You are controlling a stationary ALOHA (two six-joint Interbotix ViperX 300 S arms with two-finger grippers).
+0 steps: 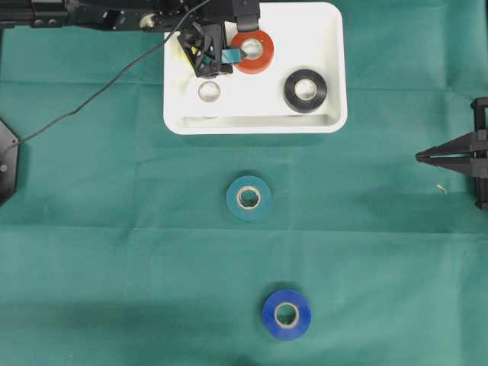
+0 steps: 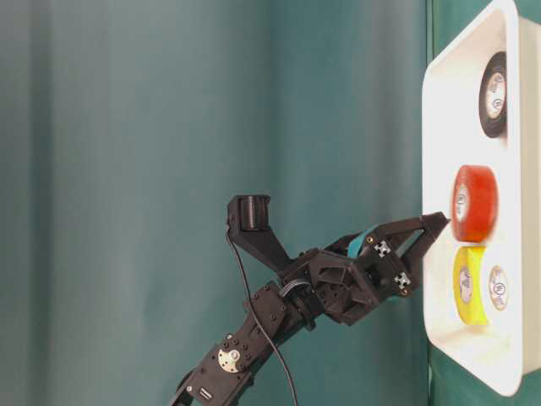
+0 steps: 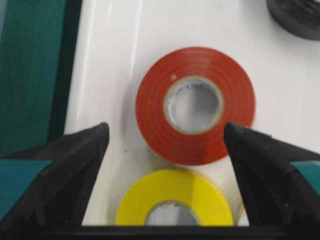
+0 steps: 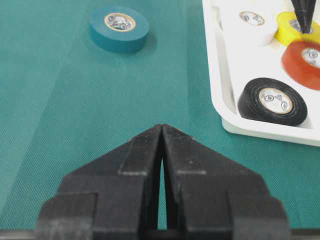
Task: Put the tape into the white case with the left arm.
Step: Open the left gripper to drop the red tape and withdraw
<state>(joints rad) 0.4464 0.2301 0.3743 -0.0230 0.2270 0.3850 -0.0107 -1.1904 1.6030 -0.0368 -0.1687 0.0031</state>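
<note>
The white case [image 1: 252, 126] holds a red tape roll [image 1: 263, 59] lying flat near its back wall. My left gripper [image 1: 240, 42] hovers over the case, open, its teal-banded fingers [image 3: 85, 150] spread wide on either side of the red roll's [image 3: 195, 105] near edge, with nothing in them. Just below them lies a yellow roll [image 3: 175, 195]. From table level the left gripper [image 2: 435, 227] points at the red roll [image 2: 473, 203]. At the table's right edge hovers my right gripper [image 1: 419, 158], shut and empty [image 4: 162, 127].
A black roll [image 1: 305, 90] and a white roll [image 1: 209, 92] also lie in the case. A teal roll [image 1: 248, 198] and a blue roll [image 1: 287, 313] lie on the green cloth in front of it. A black cable [image 1: 91, 99] trails across the left.
</note>
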